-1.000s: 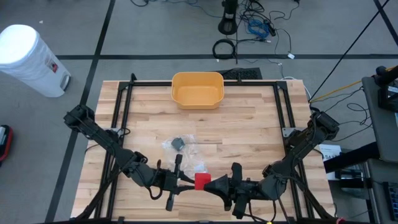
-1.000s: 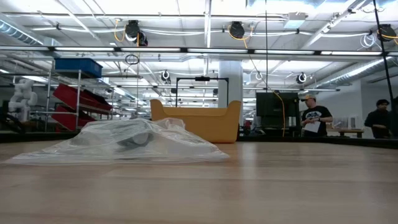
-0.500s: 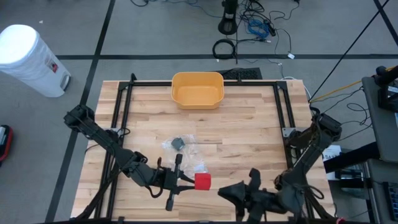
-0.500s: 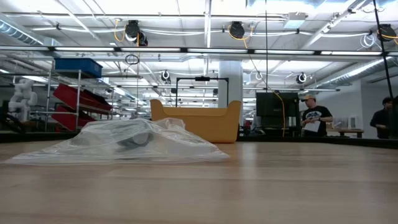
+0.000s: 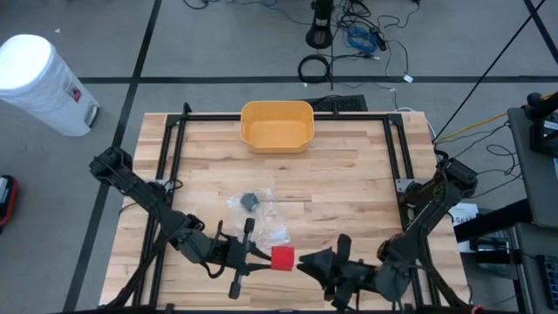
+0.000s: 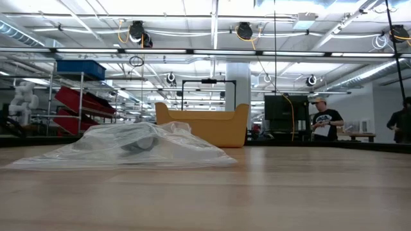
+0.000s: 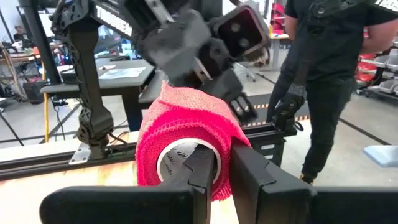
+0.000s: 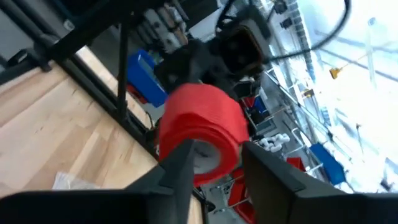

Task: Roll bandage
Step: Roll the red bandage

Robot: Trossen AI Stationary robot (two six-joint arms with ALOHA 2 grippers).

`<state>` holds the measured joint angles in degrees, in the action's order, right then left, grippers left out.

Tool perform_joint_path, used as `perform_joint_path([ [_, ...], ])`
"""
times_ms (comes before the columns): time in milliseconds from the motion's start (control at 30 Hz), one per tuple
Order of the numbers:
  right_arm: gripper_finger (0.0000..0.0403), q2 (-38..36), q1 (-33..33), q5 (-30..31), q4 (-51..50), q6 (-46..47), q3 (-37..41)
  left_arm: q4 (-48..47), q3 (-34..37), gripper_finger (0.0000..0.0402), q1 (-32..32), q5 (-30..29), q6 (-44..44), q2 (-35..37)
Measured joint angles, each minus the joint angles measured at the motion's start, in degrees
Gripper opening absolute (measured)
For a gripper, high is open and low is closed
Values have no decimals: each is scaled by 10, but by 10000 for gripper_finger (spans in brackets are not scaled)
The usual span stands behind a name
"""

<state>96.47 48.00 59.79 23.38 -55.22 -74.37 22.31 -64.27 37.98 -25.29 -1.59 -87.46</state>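
1. The red bandage roll (image 5: 282, 257) sits low in the high view, just left of centre, near the front edge of the wooden bench (image 5: 349, 187).
2. The left gripper (image 5: 261, 255) has its jaws closed on the roll; in the left wrist view one finger runs through the roll's hollow core and the other lies against its outer wrap (image 7: 186, 134).
3. The right gripper (image 5: 307, 262) hovers just to the right of the roll, apart from it, jaws parted and holding nothing.
4. A crumpled clear plastic bag (image 5: 258, 212) with a small grey item (image 5: 248, 201) lies mid-frame, above the roll.
5. A yellow bin (image 5: 276, 125) stands at the bench's upper edge.
6. In the low view, a person (image 6: 324, 123) stands at right, far behind.
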Motion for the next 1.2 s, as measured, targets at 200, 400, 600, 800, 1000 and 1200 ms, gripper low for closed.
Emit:
perform_joint_path([
  [200,166,0,-21,-2,24,41,0,0,0,42,9,0,-2,0],
  [400,171,0,-33,-51,12,77,0,2,0,42,11,0,-3,0],
  [600,165,0,-42,-67,4,94,0,4,0,42,11,0,-3,0],
  [800,164,0,-56,-106,-1,125,0,11,0,42,11,0,-8,0],
  [1000,160,0,-64,-107,-1,128,0,12,0,42,10,0,-8,0],
  [1200,112,0,-64,-120,-1,128,0,12,0,42,10,0,-8,0],
])
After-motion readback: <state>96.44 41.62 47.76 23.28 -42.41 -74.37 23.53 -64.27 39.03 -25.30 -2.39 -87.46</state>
